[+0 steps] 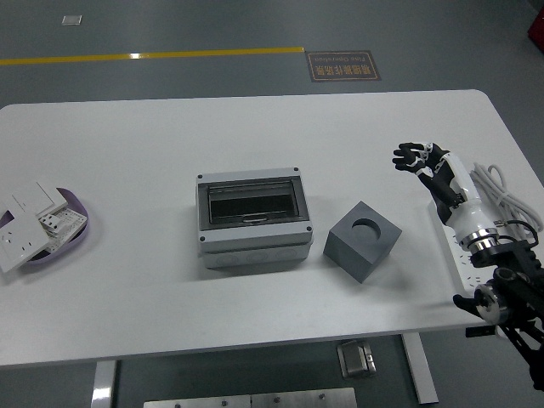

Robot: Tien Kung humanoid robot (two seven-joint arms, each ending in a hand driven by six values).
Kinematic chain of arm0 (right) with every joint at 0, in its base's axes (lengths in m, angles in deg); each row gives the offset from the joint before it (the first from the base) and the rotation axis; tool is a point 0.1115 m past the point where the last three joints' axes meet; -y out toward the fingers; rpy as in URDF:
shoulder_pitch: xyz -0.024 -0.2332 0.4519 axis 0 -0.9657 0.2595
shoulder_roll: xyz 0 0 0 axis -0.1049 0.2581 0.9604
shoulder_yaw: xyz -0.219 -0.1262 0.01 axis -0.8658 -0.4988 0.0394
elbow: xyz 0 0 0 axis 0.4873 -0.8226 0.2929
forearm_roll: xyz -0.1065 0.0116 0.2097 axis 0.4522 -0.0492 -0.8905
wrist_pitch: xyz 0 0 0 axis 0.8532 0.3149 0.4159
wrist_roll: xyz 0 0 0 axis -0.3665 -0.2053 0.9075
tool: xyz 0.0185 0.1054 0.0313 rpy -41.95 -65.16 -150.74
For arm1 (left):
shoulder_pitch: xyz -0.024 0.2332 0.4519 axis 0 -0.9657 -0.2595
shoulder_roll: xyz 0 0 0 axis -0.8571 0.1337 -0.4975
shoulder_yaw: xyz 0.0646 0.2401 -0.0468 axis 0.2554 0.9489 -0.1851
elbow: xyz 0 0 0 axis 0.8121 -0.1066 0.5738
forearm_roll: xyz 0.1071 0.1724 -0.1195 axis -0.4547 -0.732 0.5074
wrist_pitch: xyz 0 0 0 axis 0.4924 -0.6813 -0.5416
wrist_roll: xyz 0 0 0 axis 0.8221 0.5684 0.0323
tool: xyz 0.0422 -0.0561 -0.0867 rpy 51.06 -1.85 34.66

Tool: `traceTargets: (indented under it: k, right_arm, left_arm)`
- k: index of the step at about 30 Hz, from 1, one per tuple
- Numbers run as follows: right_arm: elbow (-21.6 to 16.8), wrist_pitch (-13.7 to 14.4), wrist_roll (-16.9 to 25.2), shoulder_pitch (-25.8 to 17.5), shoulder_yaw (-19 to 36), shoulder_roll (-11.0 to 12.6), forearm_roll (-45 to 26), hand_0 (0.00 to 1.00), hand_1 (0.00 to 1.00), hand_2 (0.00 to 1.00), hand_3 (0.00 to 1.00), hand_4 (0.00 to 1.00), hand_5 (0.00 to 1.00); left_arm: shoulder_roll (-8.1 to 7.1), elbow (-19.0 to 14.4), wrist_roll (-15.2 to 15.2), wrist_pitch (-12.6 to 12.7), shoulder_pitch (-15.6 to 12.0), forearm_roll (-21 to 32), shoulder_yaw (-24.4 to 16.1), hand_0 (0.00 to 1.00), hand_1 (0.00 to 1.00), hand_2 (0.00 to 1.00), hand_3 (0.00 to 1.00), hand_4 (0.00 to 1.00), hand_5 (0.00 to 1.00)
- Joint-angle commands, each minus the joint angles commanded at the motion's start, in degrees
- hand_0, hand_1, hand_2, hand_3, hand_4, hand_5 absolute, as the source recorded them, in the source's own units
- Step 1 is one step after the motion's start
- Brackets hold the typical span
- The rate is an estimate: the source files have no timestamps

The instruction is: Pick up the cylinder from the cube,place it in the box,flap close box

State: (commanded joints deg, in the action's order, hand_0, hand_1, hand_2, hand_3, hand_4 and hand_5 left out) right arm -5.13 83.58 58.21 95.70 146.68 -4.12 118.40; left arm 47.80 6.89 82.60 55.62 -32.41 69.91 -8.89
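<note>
A dark grey cube (363, 240) sits on the white table (153, 136), right of centre. Its top has a round hole, and no cylinder shows in or on it. A grey box (252, 218) with a dark see-through lid stands at the centre, left of the cube; its lid lies shut. My right hand (418, 160) hovers over the table's right side, up and right of the cube. Its fingers are half curled and hold nothing. My left hand is out of view.
A purple dish (64, 240) with several white switch plates lies at the left edge. A white power strip (467, 265) and its coiled cable (501, 191) lie at the right edge, under my right arm.
</note>
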Motion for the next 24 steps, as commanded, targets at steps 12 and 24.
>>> traceTargets:
  k: [12, 24]
  right_arm:
    - [2.1, -1.3, -0.1, -0.6, -0.8, -0.7, -3.4, 0.701, 0.64, 0.624, 0.585, 0.882, 0.502]
    - [0.0, -2.4, 1.1, -3.9, 1.9, -4.2, -5.8, 0.701, 0.638, 0.622, 0.584, 0.897, 0.521]
  left_arm:
    - [0.11, 0.0, -0.2, 0.0, 0.1, 0.4, 0.2, 0.617, 0.64, 0.629, 0.636, 0.692, 0.249]
    - [0.27, 0.1, -0.4, 0.0, 0.0, 0.8, 0.5, 0.617, 0.641, 0.629, 0.636, 0.692, 0.25]
